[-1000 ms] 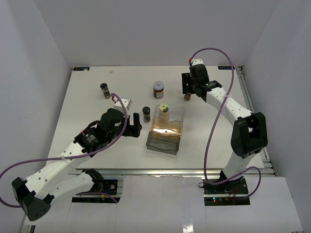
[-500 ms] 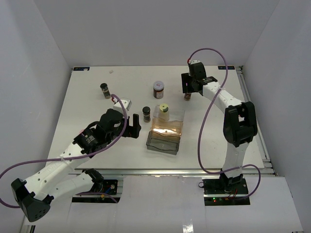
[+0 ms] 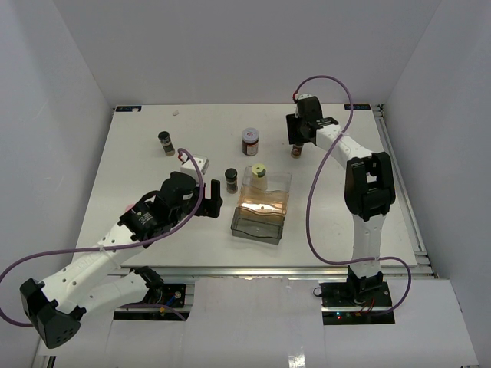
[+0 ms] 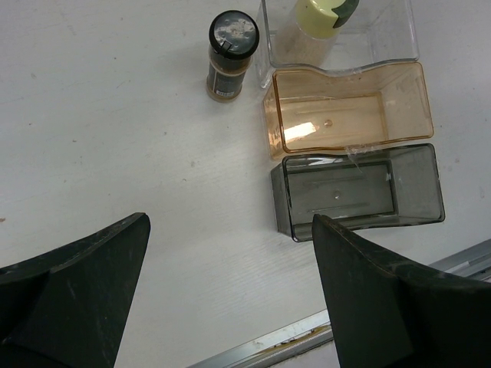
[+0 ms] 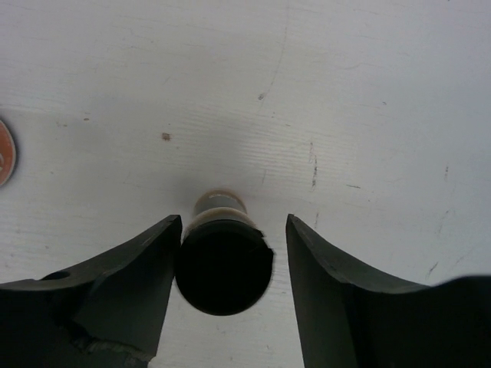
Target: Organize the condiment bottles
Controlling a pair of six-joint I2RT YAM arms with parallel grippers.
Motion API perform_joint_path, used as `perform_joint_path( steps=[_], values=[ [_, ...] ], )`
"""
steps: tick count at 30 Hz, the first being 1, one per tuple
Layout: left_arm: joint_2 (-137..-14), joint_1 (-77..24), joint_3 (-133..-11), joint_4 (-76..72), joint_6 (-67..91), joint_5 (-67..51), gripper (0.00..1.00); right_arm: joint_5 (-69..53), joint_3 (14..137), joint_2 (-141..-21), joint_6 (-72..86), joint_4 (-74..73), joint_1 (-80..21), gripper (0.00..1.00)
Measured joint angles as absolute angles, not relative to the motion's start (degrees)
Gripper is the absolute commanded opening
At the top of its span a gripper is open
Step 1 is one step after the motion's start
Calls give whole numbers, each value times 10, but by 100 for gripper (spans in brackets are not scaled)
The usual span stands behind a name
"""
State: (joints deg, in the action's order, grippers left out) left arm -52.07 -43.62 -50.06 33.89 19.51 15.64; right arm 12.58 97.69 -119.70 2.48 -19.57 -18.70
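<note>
1. The right claw (image 5: 232,222) straddles a black-capped jar (image 5: 223,264) that stands upright in the far half of the tabletop (image 3: 138,192), right of the middle. One finger touches the cap and a thin gap shows at the other, so the claw is not clenched.
2. The left claw (image 4: 230,226) gapes wide and holds nothing, above the near-left part of the tabletop.
3. A three-part bin (image 3: 257,238) lies near the middle. A yellow-capped jar (image 3: 259,172) stands in its farthest part.
4. A second black-capped jar (image 3: 231,180) stands just beside the bin's far left corner.
5. A red-labelled jar (image 3: 250,141) stands nearer the far edge.
6. A third black-capped jar (image 3: 165,142) stands toward the far left corner.
</note>
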Motion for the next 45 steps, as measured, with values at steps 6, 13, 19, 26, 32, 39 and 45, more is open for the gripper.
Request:
perform_joint_path(
  steps=[6,13,19,26,32,39,45],
  values=[
    [-521,-436,-501,339,195,157,98,117,981,-1200,25,-196,-187,33],
    [-522,-436,-501,339,195,160,98,116,982,-1198,23,-205,-187,8],
    [-525,-435,-501,338,195,161,98,117,973,-1145,12,-258,-194,8],
    [-525,-421,-501,338,201,159,98,104,854,-903,14,-265,-260,8],
    [-544,-373,-501,341,220,136,98,83,779,-779,31,-256,-358,8],
    [-567,-267,-486,343,230,65,98,57,701,-765,53,-238,-435,8],
    [-568,-237,-481,343,230,26,98,57,670,-786,57,-200,-477,8]
  ],
)
